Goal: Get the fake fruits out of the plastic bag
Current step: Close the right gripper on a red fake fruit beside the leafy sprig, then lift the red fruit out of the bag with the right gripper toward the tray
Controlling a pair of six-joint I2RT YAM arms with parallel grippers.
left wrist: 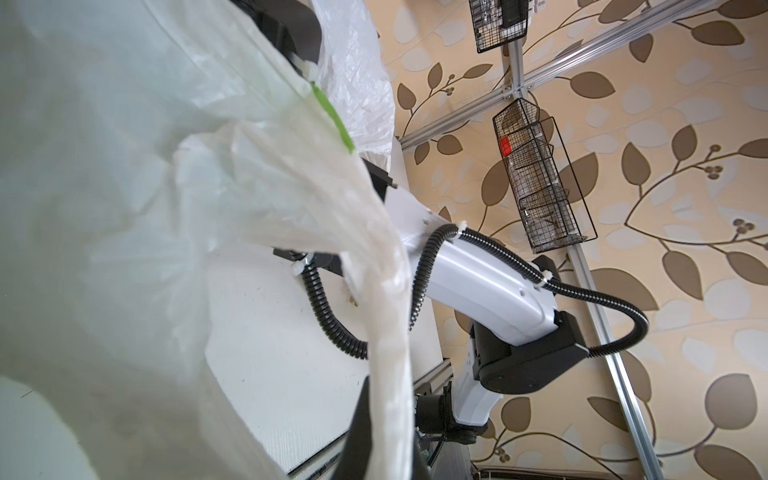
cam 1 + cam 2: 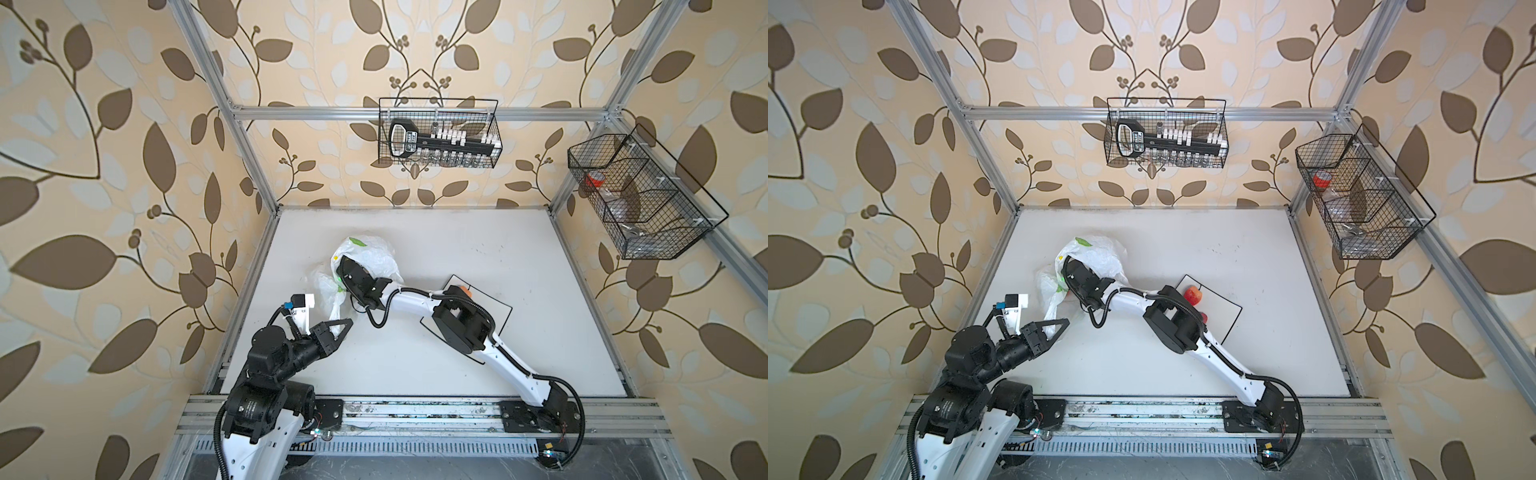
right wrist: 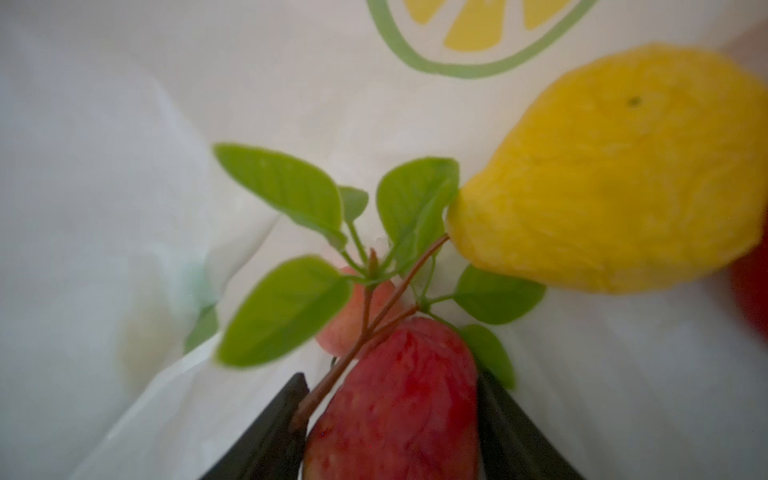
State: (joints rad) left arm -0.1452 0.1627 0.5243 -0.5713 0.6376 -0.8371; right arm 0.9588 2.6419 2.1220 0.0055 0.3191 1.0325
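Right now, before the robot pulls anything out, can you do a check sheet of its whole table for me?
Surface: white table, faintly scuffed.
Job's things: bag crumpled left of middle; inside it a lemon, a leafy sprig, a peach and a pink fruit; two red fruits on the plate.
Clutter: nothing seen.
Claws: left claw shut on the bag's handle; right claw inside the bag, closing around the peach.
Cables: black hose hangs in a loop off the right arm, beside the bag.
Surroundings: two wire baskets on the frame; leaf wallpaper.
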